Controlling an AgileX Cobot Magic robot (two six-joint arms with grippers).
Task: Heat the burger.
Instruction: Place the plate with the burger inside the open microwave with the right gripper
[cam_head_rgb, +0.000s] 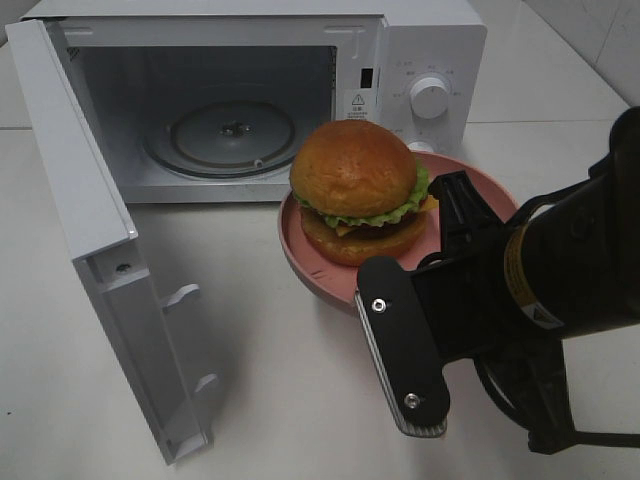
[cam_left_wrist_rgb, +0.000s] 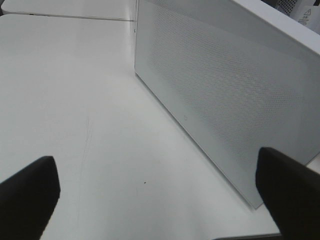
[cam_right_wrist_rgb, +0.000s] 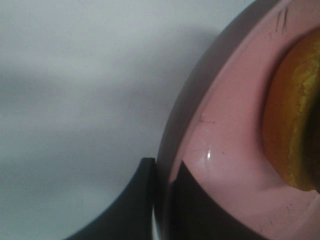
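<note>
The burger (cam_head_rgb: 355, 175), with an orange-brown bun, lettuce and a dark patty, sits on a pink plate (cam_head_rgb: 300, 245) just in front of the open microwave's cavity. My right gripper (cam_head_rgb: 440, 245) is shut on the plate's near right rim. In the right wrist view its dark fingers (cam_right_wrist_rgb: 130, 210) straddle the rim of the plate (cam_right_wrist_rgb: 225, 150), and the bun's edge (cam_right_wrist_rgb: 290, 125) shows beside them. My left gripper (cam_left_wrist_rgb: 160, 200) is open and empty above the table, facing the outside of the microwave door (cam_left_wrist_rgb: 225, 100). It does not show in the exterior view.
The white microwave (cam_head_rgb: 430, 50) stands at the back with its door (cam_head_rgb: 90, 220) swung wide open to the left. Its glass turntable (cam_head_rgb: 230, 135) lies inside. A dial (cam_head_rgb: 430, 98) is on its right panel. The table is white.
</note>
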